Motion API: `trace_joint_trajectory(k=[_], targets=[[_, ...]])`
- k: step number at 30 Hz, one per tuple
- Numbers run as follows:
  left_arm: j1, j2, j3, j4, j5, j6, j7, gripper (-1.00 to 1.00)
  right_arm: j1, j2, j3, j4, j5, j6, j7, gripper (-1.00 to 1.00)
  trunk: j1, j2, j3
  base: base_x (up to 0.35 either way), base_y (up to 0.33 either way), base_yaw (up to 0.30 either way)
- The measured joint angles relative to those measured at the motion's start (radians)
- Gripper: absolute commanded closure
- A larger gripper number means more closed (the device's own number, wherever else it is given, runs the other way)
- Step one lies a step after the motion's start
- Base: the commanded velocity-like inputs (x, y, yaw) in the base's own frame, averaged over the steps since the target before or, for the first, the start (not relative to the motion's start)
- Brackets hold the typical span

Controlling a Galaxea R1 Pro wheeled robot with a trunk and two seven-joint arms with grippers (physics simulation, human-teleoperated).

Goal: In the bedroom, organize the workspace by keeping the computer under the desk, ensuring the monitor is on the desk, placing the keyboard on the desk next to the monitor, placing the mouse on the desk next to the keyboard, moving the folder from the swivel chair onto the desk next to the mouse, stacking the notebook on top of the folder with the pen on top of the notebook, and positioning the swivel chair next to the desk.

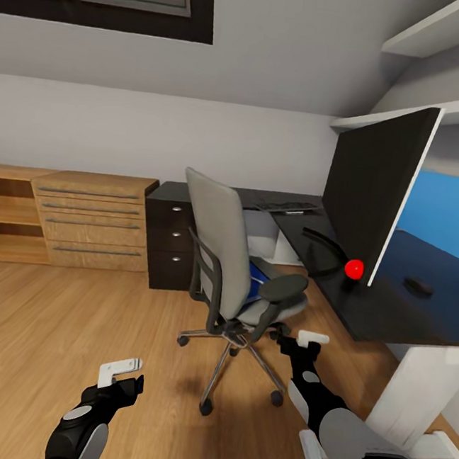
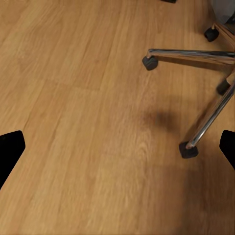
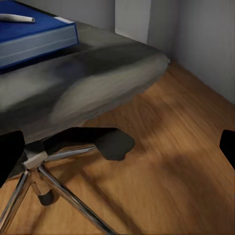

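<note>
The grey swivel chair (image 1: 230,258) stands on the wood floor in front of the black L-shaped desk (image 1: 384,311). A blue folder or notebook (image 3: 34,36) lies on its seat (image 3: 88,78) with a white pen (image 3: 17,18) on top. On the desk stand the big dark monitor (image 1: 376,196), seen edge-on, a keyboard (image 1: 285,207) at the far corner and a dark mouse (image 1: 418,285). My right gripper (image 1: 302,341) is open, low beside the chair's armrest. My left gripper (image 1: 124,374) is open over bare floor near the chair's chrome legs (image 2: 196,132).
A red ball (image 1: 354,269) sits by the monitor's foot. A black drawer unit (image 1: 167,240) and a wooden chest of drawers (image 1: 91,221) line the back wall. White desk supports (image 1: 418,386) stand at the right. Wall shelves (image 1: 437,32) hang above the desk.
</note>
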Motion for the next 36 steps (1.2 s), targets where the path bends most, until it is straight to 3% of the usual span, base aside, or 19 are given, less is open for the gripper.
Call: trace_joint_trajectory(k=[21, 36], targets=[[0.0, 0.0, 0.0, 0.001, -0.002, -0.001, 0.0, -1.0, 0.003, 0.002, 0.0, 0.003, -0.001, -0.066, 0.0, -1.0, 0.0, 0.0, 0.0, 0.064, 0.0, 0.0], [0.0, 0.0, 0.0, 0.002, -0.001, 0.0, 0.0, -1.0, 0.003, 0.006, -0.005, 0.002, -0.005, -0.073, -0.003, -1.0, 0.0, 0.0, 0.0, 0.026, 0.0, 0.029]])
